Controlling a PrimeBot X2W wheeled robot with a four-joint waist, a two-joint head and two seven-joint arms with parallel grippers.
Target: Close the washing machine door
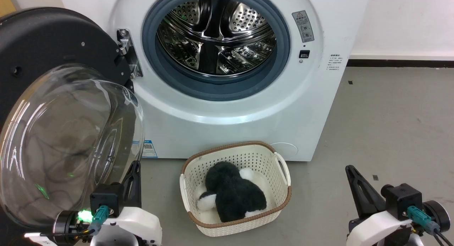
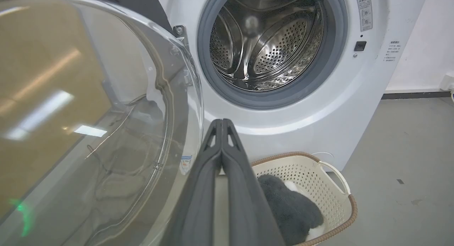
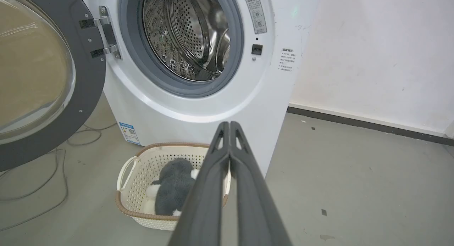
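Door [image 1: 42, 40] stands swung open just left of L gripper [image 1: 134, 168], the nearer arm, clenched on nothing; R gripper [image 1: 351, 171], likewise clenched empty, sits well apart; washer [image 1: 230, 122] mouth lies ahead-right.

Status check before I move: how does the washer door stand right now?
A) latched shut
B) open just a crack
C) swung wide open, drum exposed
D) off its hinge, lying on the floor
C: the washing machine door hangs swung far out on its hinge, and the steel drum of the washing machine is fully exposed.
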